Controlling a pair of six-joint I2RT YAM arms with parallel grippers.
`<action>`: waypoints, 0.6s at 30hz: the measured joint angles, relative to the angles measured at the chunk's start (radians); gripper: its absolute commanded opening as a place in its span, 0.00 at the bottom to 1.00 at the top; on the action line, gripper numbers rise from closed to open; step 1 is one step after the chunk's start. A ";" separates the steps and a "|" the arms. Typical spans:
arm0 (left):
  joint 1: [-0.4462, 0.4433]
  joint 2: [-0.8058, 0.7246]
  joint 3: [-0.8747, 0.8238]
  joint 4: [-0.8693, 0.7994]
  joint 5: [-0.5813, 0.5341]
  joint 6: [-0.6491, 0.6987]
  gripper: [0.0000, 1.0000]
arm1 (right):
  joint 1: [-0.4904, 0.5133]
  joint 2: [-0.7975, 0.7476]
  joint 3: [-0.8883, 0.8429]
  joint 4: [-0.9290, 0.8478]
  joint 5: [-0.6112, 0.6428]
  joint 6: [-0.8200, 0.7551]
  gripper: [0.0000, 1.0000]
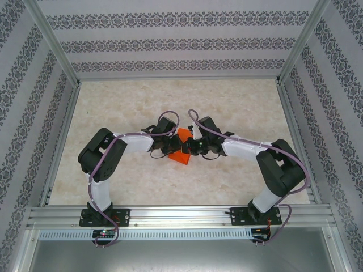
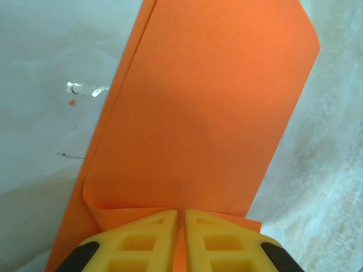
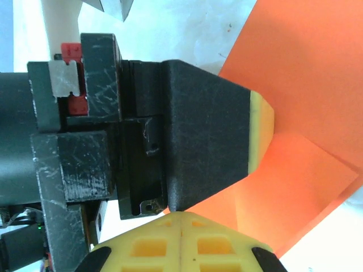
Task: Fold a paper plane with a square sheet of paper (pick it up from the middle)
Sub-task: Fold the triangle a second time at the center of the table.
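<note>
Closest to my lens, the left hand (image 2: 182, 214) is slightly open at the near edge of the orange sheet of paper (image 2: 210, 113), a sliver of orange showing between its yellow fingers (image 2: 150, 238); the sheet is doubled over, its upper layer curving away from that hand while a lower layer peeks out along one long side; around the sheet I see the pale marbled surface (image 2: 34, 141); from the other wrist, the right hand (image 3: 181, 215) has its fingers pressed flat together right at the sheet's edge, though I cannot tell whether any paper is caught between them; from above, the sheet lies mid-surface, with the left arm (image 1: 105, 153) and right arm (image 1: 278, 164) meeting over it.
</note>
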 measured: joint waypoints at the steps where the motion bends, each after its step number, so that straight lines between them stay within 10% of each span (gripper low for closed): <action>1: 0.000 0.000 0.000 0.000 0.000 0.001 0.14 | 0.000 0.003 0.000 0.002 -0.002 0.002 0.02; 18: 0.008 -0.001 0.000 -0.003 -0.002 0.006 0.14 | 0.002 -0.003 -0.067 0.035 -0.015 0.053 0.00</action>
